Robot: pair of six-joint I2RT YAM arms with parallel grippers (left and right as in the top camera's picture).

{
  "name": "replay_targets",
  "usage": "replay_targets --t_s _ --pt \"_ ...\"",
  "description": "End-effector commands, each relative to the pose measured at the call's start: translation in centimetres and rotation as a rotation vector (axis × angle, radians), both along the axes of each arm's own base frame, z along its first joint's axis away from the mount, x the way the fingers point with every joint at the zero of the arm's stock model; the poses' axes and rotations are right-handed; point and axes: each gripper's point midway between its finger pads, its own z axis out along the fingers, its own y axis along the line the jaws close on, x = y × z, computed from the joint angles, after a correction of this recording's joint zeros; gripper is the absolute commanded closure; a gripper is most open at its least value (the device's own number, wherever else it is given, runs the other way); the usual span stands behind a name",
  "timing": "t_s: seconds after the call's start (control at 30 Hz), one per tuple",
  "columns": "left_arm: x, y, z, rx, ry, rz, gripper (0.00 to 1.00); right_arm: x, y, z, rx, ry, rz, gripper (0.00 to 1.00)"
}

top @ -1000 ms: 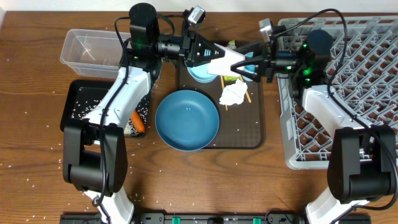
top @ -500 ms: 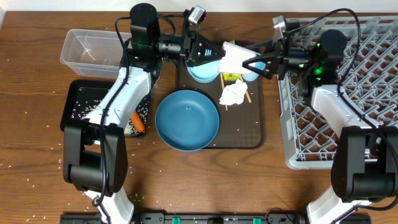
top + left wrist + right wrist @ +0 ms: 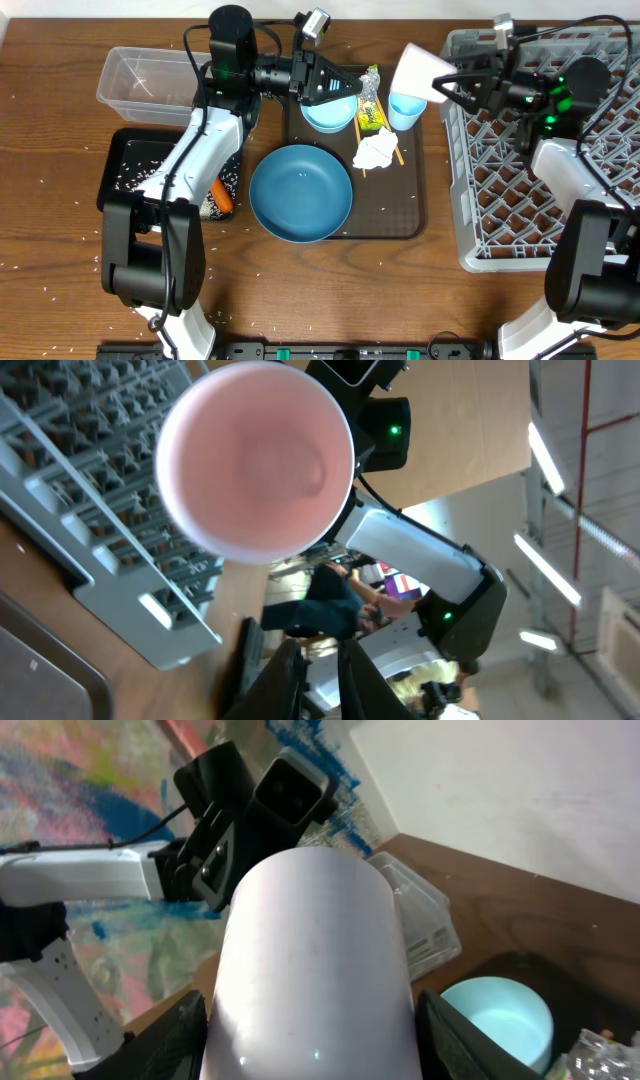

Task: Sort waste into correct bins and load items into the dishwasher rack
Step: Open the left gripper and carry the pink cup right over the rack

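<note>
My right gripper (image 3: 455, 85) is shut on the pink cup (image 3: 420, 72) and holds it on its side in the air at the left edge of the grey dishwasher rack (image 3: 560, 160). In the right wrist view the cup (image 3: 315, 950) fills the space between the fingers (image 3: 185, 1030). My left gripper (image 3: 350, 88) hovers above the small light-blue bowl (image 3: 325, 115), empty, with a narrow gap between its jaws. It faces the cup's mouth (image 3: 255, 460). The light-blue cup (image 3: 405, 110), yellow-green wrapper (image 3: 370, 100), white tissue (image 3: 376, 150), chopsticks (image 3: 397, 155) and dark-blue bowl (image 3: 300, 192) lie on the brown tray.
The clear tub (image 3: 150, 80) stands at the back left. In front of it the black tray (image 3: 135, 150) holds rice grains (image 3: 130, 172), the carrot (image 3: 222, 195) and a brown lump (image 3: 208, 207). The brown serving tray (image 3: 410, 215) lies between it and the rack. Loose rice dots the table.
My right gripper has carried the pink cup to the right, away from my left gripper and up to the rack's edge. My left arm has stayed in place.
</note>
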Motion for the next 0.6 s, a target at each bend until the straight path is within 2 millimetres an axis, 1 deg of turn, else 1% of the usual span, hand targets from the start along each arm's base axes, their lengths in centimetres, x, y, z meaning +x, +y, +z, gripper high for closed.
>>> replay_targets --t_s 0.0,0.13,0.27,0.57 --pt "0.1 0.2 -0.2 -0.022 -0.137 -0.001 0.85 0.5 -1.2 0.0 0.015 0.058 -0.024 0.76" --pt "0.1 0.2 -0.2 -0.039 -0.244 -0.001 0.85 0.8 -2.5 0.0 0.016 0.058 -0.055 0.78" --pt "0.1 0.2 -0.2 -0.051 -0.322 -0.001 0.85 1.0 -3.3 0.0 0.018 0.062 -0.074 0.81" --pt "0.1 0.2 -0.2 -0.054 -0.339 -0.001 0.86 1.9 -4.4 0.0 0.040 0.086 -0.139 0.82"
